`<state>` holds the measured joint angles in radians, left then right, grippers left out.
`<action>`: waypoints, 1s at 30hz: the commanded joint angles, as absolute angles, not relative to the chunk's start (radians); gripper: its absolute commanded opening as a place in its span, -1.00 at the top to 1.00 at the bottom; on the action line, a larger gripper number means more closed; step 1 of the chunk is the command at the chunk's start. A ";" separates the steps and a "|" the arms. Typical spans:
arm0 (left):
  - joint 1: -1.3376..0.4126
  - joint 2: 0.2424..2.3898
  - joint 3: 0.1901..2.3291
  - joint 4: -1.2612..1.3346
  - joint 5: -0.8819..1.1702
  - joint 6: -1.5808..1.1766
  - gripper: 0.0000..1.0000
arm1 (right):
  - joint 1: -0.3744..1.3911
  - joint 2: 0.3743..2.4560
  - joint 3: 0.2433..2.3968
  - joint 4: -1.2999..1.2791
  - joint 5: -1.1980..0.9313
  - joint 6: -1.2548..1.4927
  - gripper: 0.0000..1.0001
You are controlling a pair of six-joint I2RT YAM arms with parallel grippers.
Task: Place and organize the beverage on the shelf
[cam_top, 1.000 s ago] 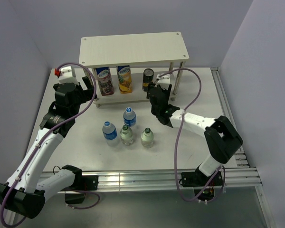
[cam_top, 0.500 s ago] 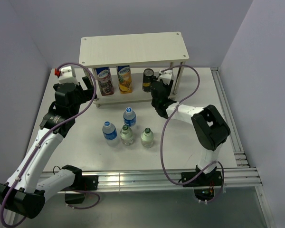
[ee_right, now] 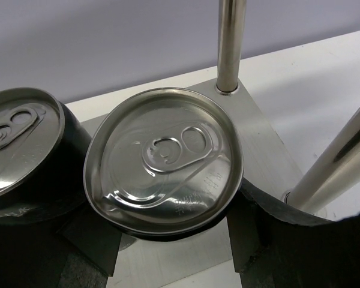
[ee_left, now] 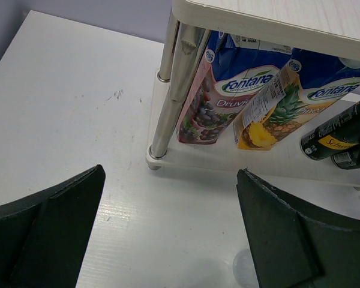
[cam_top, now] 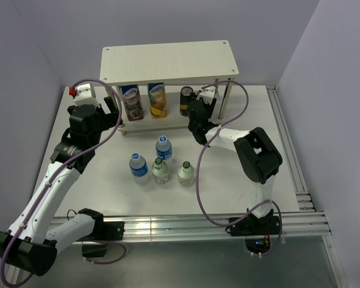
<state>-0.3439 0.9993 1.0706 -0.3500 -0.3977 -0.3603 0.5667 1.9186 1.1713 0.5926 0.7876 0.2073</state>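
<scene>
My right gripper (cam_top: 198, 114) is shut on a dark can (ee_right: 165, 159) and holds it upright on the lower board of the shelf (cam_top: 168, 60), beside a second dark can (cam_top: 186, 99), which shows at the left of the right wrist view (ee_right: 18, 129). The right gripper (ee_right: 168, 207) has its fingers on either side of the held can. Two blue-labelled plastic bottles (cam_top: 162, 146) (cam_top: 138, 166) and two green glass bottles (cam_top: 160, 171) (cam_top: 186, 173) stand on the table. My left gripper (cam_top: 111, 113) is open and empty at the shelf's left end, as the left wrist view (ee_left: 168, 231) shows.
Two tall printed cartons (cam_top: 132, 102) (cam_top: 158, 99) stand on the lower board, also in the left wrist view (ee_left: 213, 99) (ee_left: 282, 102). Steel shelf posts (ee_right: 228, 42) (ee_right: 333, 162) stand close to the held can. Grey walls enclose the table on three sides.
My right gripper has moved forward with the can, from in front of the shelf onto the lower board next to the other can. The left arm has not moved.
</scene>
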 commanded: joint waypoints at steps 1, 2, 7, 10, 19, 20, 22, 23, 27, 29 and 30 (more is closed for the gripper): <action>-0.347 0.999 1.085 -0.336 -0.394 -0.347 -0.96 | 0.561 1.911 1.221 0.690 0.837 0.219 0.92; -0.345 0.999 1.085 -0.336 -0.394 -0.347 -0.96 | 0.561 1.910 1.221 0.684 0.845 0.225 0.79; -0.347 1.002 1.085 -0.339 -0.394 -0.348 -0.96 | 0.563 1.893 1.201 0.679 0.865 0.229 -0.72; -0.345 1.002 1.085 -0.339 -0.396 -0.347 -0.96 | 0.563 1.879 1.190 0.669 0.870 0.232 -0.81; -0.347 1.002 1.085 -0.337 -0.400 -0.347 -0.97 | 0.565 1.795 1.101 0.646 0.874 0.273 -0.87; -0.347 1.002 1.083 -0.337 -0.400 -0.347 -0.97 | 0.569 1.786 1.091 0.644 0.874 0.281 -0.87; -0.347 1.005 1.083 -0.337 -0.402 -0.345 -0.96 | 0.577 1.755 1.057 0.644 0.877 0.282 -0.87; -0.347 1.005 1.085 -0.337 -0.403 -0.345 -0.96 | 0.586 1.734 1.037 0.644 0.879 0.281 -0.88; -0.347 1.009 1.083 -0.339 -0.408 -0.345 -0.96 | 0.617 1.663 0.977 0.637 0.885 0.285 -0.90; -0.345 1.009 1.085 -0.337 -0.410 -0.345 -0.96 | 0.627 1.634 0.953 0.637 0.887 0.290 -0.96; -0.345 1.009 1.085 -0.337 -0.413 -0.344 -0.96 | 0.640 1.608 0.933 0.638 0.879 0.288 -0.98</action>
<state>-0.3439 1.0088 1.0706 -0.3504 -0.3985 -0.3599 0.6109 1.6958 0.9665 0.6044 0.8501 0.2665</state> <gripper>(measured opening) 0.983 0.977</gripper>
